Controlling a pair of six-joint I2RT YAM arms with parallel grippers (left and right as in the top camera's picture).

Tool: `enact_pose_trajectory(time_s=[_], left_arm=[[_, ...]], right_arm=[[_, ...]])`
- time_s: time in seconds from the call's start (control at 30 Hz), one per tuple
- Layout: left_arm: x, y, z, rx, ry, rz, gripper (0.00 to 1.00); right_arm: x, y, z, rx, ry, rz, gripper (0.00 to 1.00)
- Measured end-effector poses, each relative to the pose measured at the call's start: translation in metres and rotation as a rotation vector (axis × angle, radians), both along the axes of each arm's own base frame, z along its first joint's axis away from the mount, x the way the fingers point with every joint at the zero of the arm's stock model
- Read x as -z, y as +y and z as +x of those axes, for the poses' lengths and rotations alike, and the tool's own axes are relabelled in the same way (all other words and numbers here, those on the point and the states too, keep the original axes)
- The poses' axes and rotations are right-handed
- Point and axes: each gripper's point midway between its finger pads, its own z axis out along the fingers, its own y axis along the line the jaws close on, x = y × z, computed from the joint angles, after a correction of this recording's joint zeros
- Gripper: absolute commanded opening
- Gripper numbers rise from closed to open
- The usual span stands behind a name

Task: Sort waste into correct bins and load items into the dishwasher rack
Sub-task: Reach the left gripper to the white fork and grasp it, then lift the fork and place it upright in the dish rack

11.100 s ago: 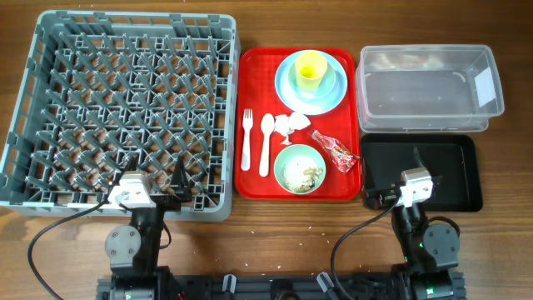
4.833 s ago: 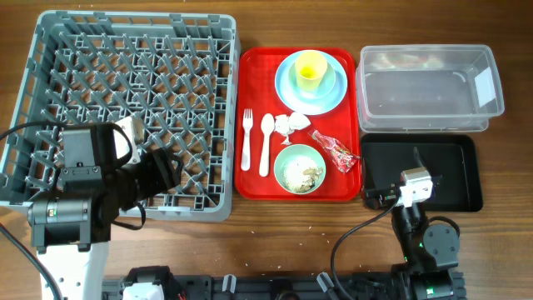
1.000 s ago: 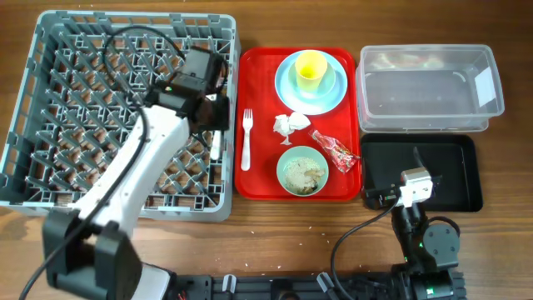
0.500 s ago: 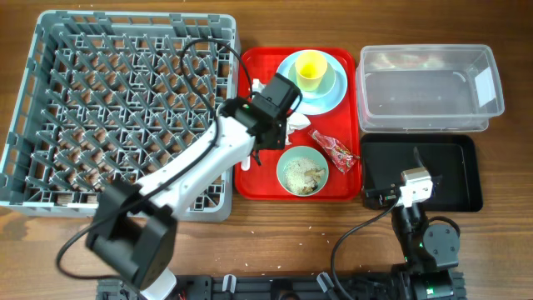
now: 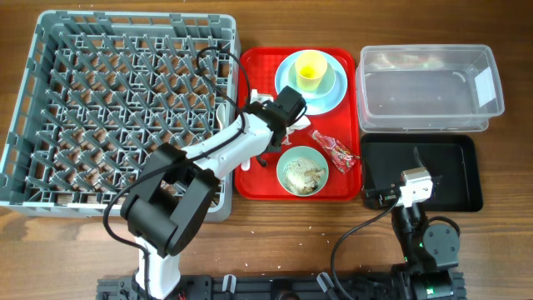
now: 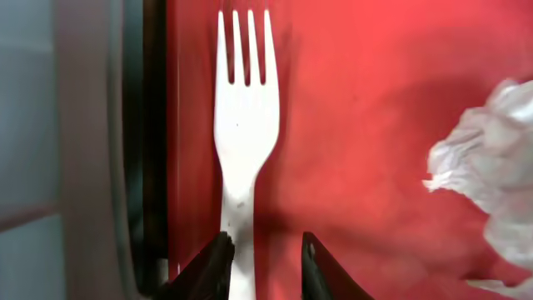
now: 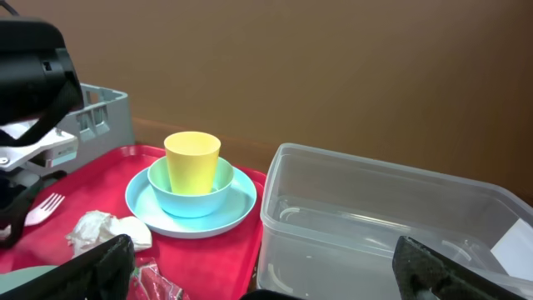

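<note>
Rack (image 5: 125, 108) is at the table's left end, and the left arm reaches past its right wall to the red tray (image 6: 350, 100). The left gripper (image 6: 262, 250) is narrowed, its fingers (image 6: 212, 267) straddling the fork (image 6: 246, 142) low on the handle. One finger touches the handle and a strip of tray shows before the other, so I cannot tell whether it pinches. A second ago this gripper was over the rack's right edge, with wider jaws. The spoon that lay beside the fork earlier is gone from the tray. The fork lies flat by the tray's left edge, its long axis along that rim and its tines toward the far edge, away from the fingers. The napkin (image 6: 491, 150) lies apart to its right. The right gripper (image 7: 262, 254) hangs spread wide and empty over the left end of the black tray (image 5: 462, 179), unmoved.
</note>
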Motion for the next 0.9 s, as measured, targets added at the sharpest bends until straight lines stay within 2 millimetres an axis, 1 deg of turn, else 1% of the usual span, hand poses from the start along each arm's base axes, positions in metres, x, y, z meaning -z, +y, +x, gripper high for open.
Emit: enact_pose_trajectory(time_s=[0.07, 0.1, 0.13, 0.2, 0.23, 0.4, 0.5, 0.53, 0.57, 0.6, 0.63, 0.7, 0.73, 0.77, 0.8, 0.87, 0.9], left_arm=[[0.006, 0.001, 0.005, -0.008, -0.042, -0.003, 0.27], [0.009, 0.001, 0.008, -0.011, -0.07, -0.011, 0.25], [0.011, 0.001, 0.01, -0.015, -0.091, -0.017, 0.19], [0.012, -0.001, 0.01, -0.018, -0.1, -0.043, 0.11], [0.012, -0.004, 0.009, -0.014, -0.095, -0.055, 0.04], [0.01, -0.025, -0.001, 0.039, -0.091, -0.086, 0.04], [0.004, -0.027, -0.007, 0.044, -0.069, -0.129, 0.04], [-0.004, -0.025, -0.01, 0.044, -0.073, -0.145, 0.04], [-0.016, -0.026, -0.009, 0.05, -0.093, -0.165, 0.04], [-0.044, -0.029, -0.004, 0.051, -0.149, -0.212, 0.04], [-0.066, -0.03, -0.002, 0.06, -0.192, -0.242, 0.04], [-0.131, -0.027, -0.001, 0.07, -0.33, -0.323, 0.04], [-0.172, -0.017, -0.003, 0.059, -0.424, -0.366, 0.04], [-0.201, -0.005, -0.004, 0.052, -0.49, -0.388, 0.04], [-0.217, 0.006, -0.005, 0.052, -0.529, -0.39, 0.04], [-0.252, 0.04, -0.007, 0.025, -0.62, -0.374, 0.04], [-0.267, 0.069, -0.007, -0.021, -0.666, -0.346, 0.04]], right_arm=[[0.0, 0.0, 0.0, 0.0, 0.0, 0.0, 1.0], [0.0, 0.0, 0.0, 0.0, 0.0, 0.0, 1.0], [0.0, 0.0, 0.0, 0.0, 0.0, 0.0, 1.0], [0.0, 0.0, 0.0, 0.0, 0.0, 0.0, 1.0], [0.0, 0.0, 0.0, 0.0, 0.0, 0.0, 1.0], [0.0, 0.0, 0.0, 0.0, 0.0, 0.0, 1.0], [0.0, 0.0, 0.0, 0.0, 0.0, 0.0, 1.0], [0.0, 0.0, 0.0, 0.0, 0.0, 0.0, 1.0], [0.0, 0.0, 0.0, 0.0, 0.0, 0.0, 1.0], [0.0, 0.0, 0.0, 0.0, 0.0, 0.0, 1.0], [0.0, 0.0, 0.0, 0.0, 0.0, 0.0, 1.0], [0.0, 0.0, 0.0, 0.0, 0.0, 0.0, 1.0], [0.0, 0.0, 0.0, 0.0, 0.0, 0.0, 1.0], [0.0, 0.0, 0.0, 0.0, 0.0, 0.0, 1.0], [0.0, 0.0, 0.0, 0.0, 0.0, 0.0, 1.0], [0.0, 0.0, 0.0, 0.0, 0.0, 0.0, 1.0], [0.0, 0.0, 0.0, 0.0, 0.0, 0.0, 1.0]])
